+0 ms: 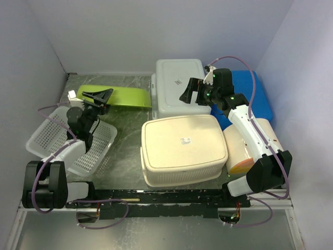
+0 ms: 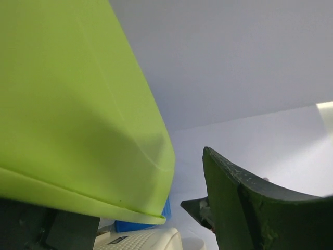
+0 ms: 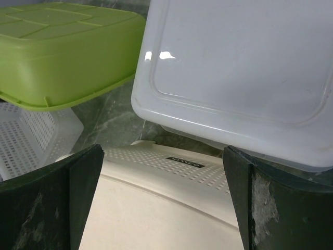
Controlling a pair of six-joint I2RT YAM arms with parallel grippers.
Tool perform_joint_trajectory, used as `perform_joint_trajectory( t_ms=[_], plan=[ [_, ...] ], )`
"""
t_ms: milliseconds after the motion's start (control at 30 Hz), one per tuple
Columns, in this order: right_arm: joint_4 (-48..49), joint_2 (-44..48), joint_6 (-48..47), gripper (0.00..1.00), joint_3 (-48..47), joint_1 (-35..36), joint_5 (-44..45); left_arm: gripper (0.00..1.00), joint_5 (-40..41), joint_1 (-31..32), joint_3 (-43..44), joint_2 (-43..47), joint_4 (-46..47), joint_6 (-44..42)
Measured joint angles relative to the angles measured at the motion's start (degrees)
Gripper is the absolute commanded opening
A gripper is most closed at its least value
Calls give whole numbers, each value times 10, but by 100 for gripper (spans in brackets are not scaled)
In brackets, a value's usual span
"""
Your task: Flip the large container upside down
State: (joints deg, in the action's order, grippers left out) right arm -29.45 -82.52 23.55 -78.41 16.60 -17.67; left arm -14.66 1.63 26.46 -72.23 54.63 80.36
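Note:
A cream perforated basket is in the middle of the table, lying base up with a small sticker on top. It also shows in the right wrist view (image 3: 156, 208), just below my fingers, and at the bottom of the left wrist view (image 2: 140, 240). My right gripper (image 1: 191, 92) is open and empty, above the cream basket's far edge and the white tub behind it; its jaws (image 3: 161, 208) stand wide apart. My left gripper (image 1: 99, 96) is open at the left end of the large container, a green tub (image 1: 117, 96), whose wall (image 2: 67, 104) fills the space beside one finger.
A white smooth tub (image 1: 179, 83) lies base up behind the cream basket. A blue tub (image 1: 257, 91) is at the far right. A white mesh basket (image 1: 47, 135) lies tilted at the left. A cream and orange tub (image 1: 242, 151) sits under the right arm. Walls enclose three sides.

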Motion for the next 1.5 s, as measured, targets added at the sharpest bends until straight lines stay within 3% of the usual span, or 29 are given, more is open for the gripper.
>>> perform_joint_trajectory(
  t_ms=[200,500,933,1267,1333,1367,1500],
  plan=[
    [-1,0,0,100,0,0,-9,81,-12,0,97,-1,-235,-44],
    [-2,0,0,100,0,0,-10,93,-39,0,159,-21,-450,-74],
    [-2,1,9,100,0,0,-14,93,-78,-5,274,-108,-559,-98],
    [-2,5,14,100,0,0,-16,93,-94,-9,475,-206,-792,-184],
    [-1,5,15,100,0,0,-19,94,-92,-9,490,-212,-814,-196],
    [-1,5,16,100,0,0,-21,100,-92,-9,494,-213,-824,-203],
    [-1,5,19,100,0,0,-23,99,-96,-11,500,-223,-857,-224]
  ],
)
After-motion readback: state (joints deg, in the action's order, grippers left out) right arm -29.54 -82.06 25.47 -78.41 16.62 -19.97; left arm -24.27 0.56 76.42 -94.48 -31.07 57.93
